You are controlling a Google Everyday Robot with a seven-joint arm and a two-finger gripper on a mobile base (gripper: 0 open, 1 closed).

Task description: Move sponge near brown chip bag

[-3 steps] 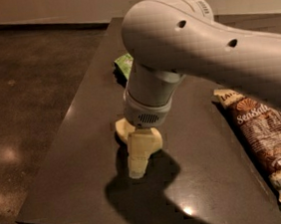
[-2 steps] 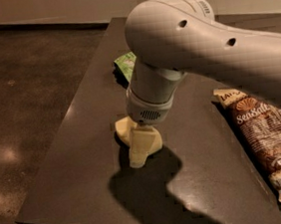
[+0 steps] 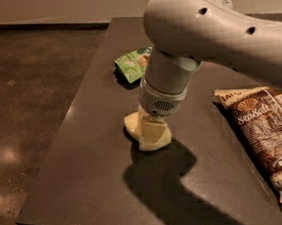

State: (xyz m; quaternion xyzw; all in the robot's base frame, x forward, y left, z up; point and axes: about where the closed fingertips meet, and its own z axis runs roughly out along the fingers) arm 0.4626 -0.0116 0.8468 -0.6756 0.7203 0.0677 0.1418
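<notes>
The gripper [image 3: 148, 126], fingers clamped on the pale yellow wavy foam sponge [image 3: 156, 139], is carrying it over the dark bench [image 3: 85, 155], edging nearer the long brown glossy chip bag [image 3: 269, 141], still apart.

Bare indoor robot test space (lab-like, not home): dark matte table [image 3: 85, 155], polished concrete floor [image 3: 23, 96] at left with light glints, plain pale wall [image 3: 44, 6] at far edge. Over table: robot arm [image 3: 213, 31], gripper [image 3: 150, 128] down at table middle.
</notes>
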